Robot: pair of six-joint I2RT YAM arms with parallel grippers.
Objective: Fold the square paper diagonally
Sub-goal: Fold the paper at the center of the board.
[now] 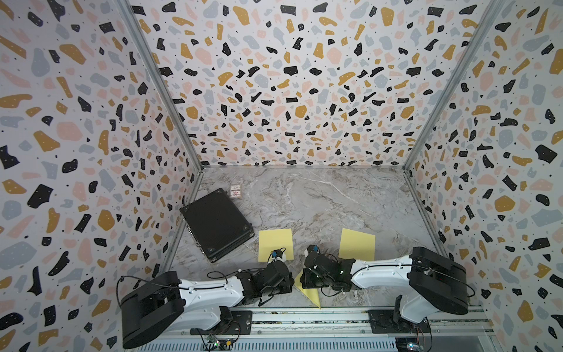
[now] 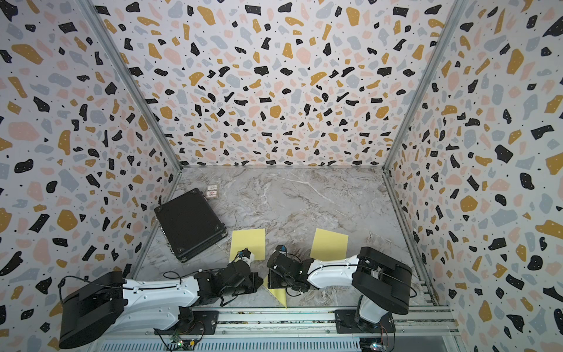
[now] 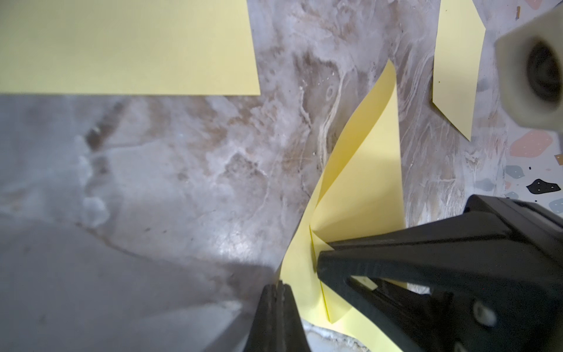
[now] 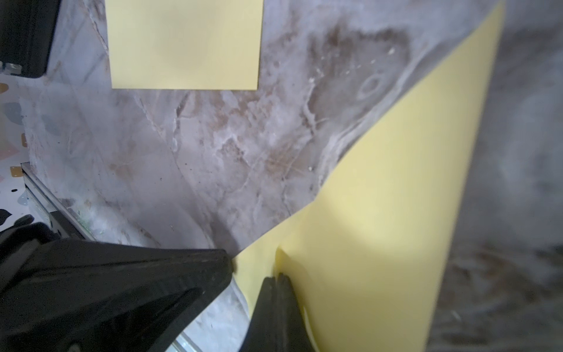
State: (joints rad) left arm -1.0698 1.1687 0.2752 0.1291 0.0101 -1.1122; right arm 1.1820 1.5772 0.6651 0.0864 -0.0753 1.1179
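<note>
Speckled terrazzo-print walls (image 1: 289,85) in black, ochre, pink and grey box in a grey marble-patterned worktop (image 1: 329,198), glossy and veined. The paper being folded (image 1: 309,293) is a thin, matte, pale yellow sheet at the near edge of the worktop, between the two arms. In both top views only a narrow triangle of it shows, its sharp tip pointing towards the near rail (image 2: 281,300). The left wrist view shows it bent up off the marble into two curved layers (image 3: 359,183), tapering to a point that rises away from the jaws; its long axis runs from the jaws out to that tip. The left gripper (image 3: 277,286) has its black jaws closed on the sheet's lower edge. The right gripper (image 4: 278,279) is likewise clamped shut on the same sheet, where the paper curls over into a soft roll (image 4: 380,198).

Two more flat yellow squares lie further back: one (image 1: 275,243) near the left arm, another (image 1: 356,243) near the right. A black textured case (image 1: 217,224) with rounded corners sits at the left wall, a small printed card (image 1: 236,191) just beyond it.
</note>
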